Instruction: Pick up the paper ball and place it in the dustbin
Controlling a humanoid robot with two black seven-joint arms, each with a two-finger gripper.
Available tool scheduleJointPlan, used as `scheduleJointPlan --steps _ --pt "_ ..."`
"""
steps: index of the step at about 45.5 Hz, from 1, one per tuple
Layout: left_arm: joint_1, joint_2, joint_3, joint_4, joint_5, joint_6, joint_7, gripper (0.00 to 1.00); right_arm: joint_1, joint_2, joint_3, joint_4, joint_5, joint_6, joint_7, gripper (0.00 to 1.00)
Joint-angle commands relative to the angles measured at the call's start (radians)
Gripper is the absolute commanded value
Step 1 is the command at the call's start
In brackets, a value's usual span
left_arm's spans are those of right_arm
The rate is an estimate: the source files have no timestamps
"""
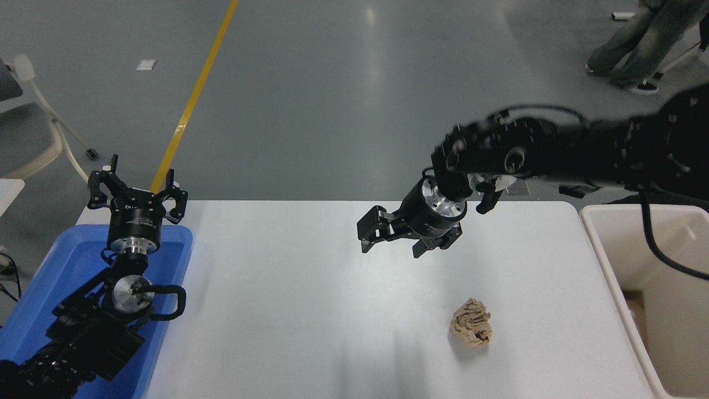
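The tan paper ball (pixel 471 322) lies alone on the white table (pixel 310 310), right of the middle and near the front. My right gripper (pixel 390 239) is open and empty, raised well above the table, up and to the left of the ball, with its fingers pointing mostly down. The cream-white dustbin (pixel 604 233) stands off the table's right edge, its inside partly in view. My left gripper (pixel 137 191) is open and parked over the far end of the blue tray at the lower left.
A shallow blue tray (pixel 66 266) sits at the table's left edge under my left arm. A person's legs (pixel 637 39) show at the top right on the grey floor. A chair (pixel 27 127) stands at the far left.
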Motion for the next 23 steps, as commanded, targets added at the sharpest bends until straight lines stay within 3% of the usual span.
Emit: scheduleJointPlan --steps 1,8,15,23 --pt "0.000 0.000 0.000 0.000 0.000 0.000 0.001 0.99 0.285 -0.092 -0.079 0.094 0.007 0.096 0.002 1.00" --pt "0.000 0.000 0.000 0.000 0.000 0.000 0.001 0.99 0.354 -0.212 -0.110 0.112 -0.056 0.096 0.002 1.00" --pt "0.000 0.000 0.000 0.000 0.000 0.000 0.001 0.99 0.452 -0.373 -0.107 0.233 -0.234 0.096 0.002 1.00" --pt "0.000 0.000 0.001 0.001 0.000 0.000 0.001 0.99 0.514 -0.488 -0.116 0.402 -0.334 0.096 0.000 1.00"
